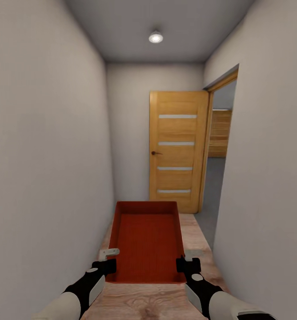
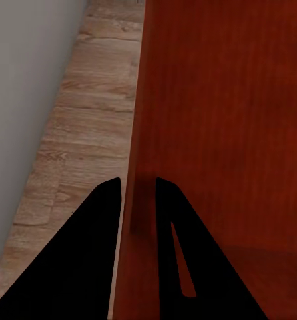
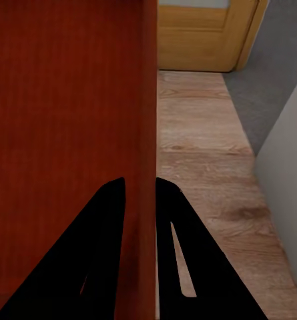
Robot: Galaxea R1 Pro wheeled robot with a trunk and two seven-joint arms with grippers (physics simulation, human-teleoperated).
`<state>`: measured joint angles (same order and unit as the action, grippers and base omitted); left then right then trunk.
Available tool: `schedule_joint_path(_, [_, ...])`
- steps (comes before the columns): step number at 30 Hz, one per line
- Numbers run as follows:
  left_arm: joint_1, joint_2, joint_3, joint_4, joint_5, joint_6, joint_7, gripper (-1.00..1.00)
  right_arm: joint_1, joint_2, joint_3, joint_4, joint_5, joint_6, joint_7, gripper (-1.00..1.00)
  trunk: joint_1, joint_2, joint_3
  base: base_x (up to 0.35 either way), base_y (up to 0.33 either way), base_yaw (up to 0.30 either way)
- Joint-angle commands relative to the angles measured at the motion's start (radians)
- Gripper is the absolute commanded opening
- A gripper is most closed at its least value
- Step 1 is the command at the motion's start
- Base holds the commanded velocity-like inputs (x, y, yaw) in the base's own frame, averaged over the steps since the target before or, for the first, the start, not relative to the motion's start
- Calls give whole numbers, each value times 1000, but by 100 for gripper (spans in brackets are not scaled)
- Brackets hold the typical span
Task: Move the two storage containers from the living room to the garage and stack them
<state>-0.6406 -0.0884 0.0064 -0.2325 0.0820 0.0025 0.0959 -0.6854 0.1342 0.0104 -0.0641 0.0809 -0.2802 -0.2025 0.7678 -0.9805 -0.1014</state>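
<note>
the orange-red storage container is carried low ahead; left gripper and right gripper each clamp a side wall. keep it level, steer right past the wooden door.

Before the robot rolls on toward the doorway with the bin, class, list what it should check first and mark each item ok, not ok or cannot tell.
1. Left claw pinches the bin wall, one finger each side in the left wrist view: ok.
2. Right claw pinches the opposite wall the same way: ok.
3. Bin looks level between the arms: ok.
4. Door swung open, doorway on the right free: ok.
5. Grey floor beyond the threshold free of obstacles: cannot tell, mostly hidden by the wall.
6. Bin will pass through the doorway held sideways: cannot tell.
</note>
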Motion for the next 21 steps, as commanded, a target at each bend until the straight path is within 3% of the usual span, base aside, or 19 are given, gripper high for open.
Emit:
schedule_joint_path(1, [0, 9, -8, -1, -2, 1, 32, -100, -2, 1, -90, -49, -3, 4, 8, -100, 1, -1, -2, 322, 0, 0])
schedule_joint_path(21, [1, 9, -8, -1, -2, 1, 31, -100, -2, 1, -90, -49, -3, 4, 8, -100, 1, -1, -2, 322, 0, 0])
